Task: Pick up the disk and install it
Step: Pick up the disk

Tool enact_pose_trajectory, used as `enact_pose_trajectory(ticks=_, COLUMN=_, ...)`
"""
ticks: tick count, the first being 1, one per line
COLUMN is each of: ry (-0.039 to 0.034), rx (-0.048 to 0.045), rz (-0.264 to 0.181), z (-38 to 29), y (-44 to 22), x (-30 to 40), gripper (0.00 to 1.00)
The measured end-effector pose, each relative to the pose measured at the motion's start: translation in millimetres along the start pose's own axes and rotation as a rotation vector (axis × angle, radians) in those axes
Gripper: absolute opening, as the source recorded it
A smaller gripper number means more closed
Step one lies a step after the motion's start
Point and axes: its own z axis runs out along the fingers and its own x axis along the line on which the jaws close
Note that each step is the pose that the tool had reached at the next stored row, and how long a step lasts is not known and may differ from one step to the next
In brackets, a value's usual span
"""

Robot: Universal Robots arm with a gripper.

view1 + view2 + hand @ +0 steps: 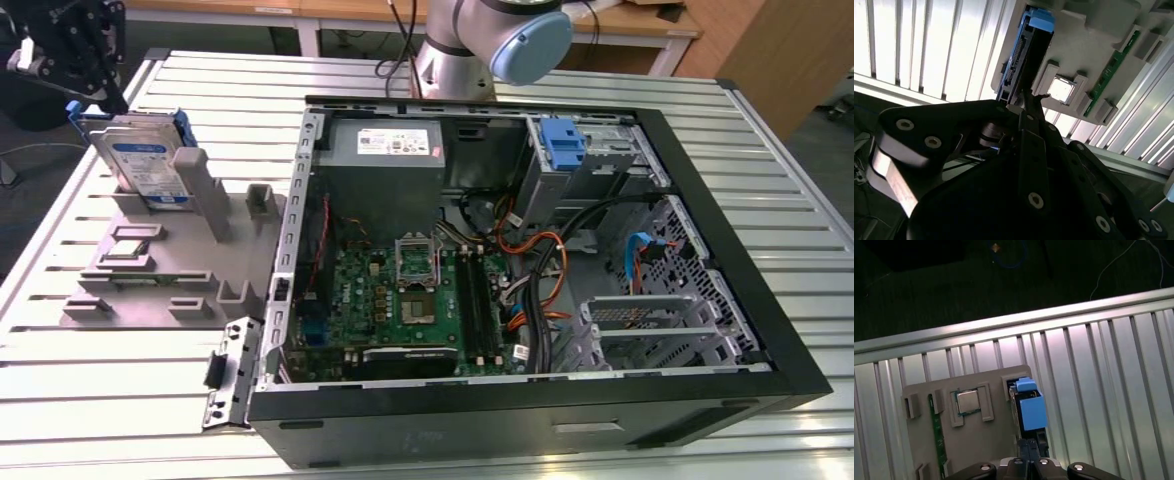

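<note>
1. The room has a dark floor (954,280) and pale wooden furniture (641,30) beyond the ribbed aluminium bench (107,400).
2. The open black computer case (747,330) lies on the bench. Installation looks not yet begun.
3. The grey moulded holder (147,270) sits beside the case, on the exterior view's left.
4. The silver rectangular disk in its blue plastic carrier (144,160) stands upright in that holder, not yet lifted out.
5. The black claw (1028,452) sits at the disk's upper edge. It is closed, holding nothing.

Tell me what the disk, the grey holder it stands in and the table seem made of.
The disk: silver body with a dull sheen, likely metal; its blue frame looks like matte plastic. The holder: uniform matte grey, probably moulded plastic. The table: bright, reflective ribs, likely aluminium.
</note>
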Motion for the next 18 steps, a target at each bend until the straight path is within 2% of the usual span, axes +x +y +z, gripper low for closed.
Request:
enact_pose_trajectory(ticks=7, ry=0.0001, rx=0.0, rz=-0.001, z=0.3, y=0.3, x=-1.6, gripper=0.11)
enact_pose_trajectory(ticks=13, ry=0.0028, rx=-0.003, rz=-0.065, z=1.0, y=0.2, x=-1.7, gripper=0.11)
enact_pose_trajectory(ticks=18, ry=0.003, rx=-0.0031, rz=-0.072, z=1.3, y=0.2, x=-2.0, gripper=0.11)
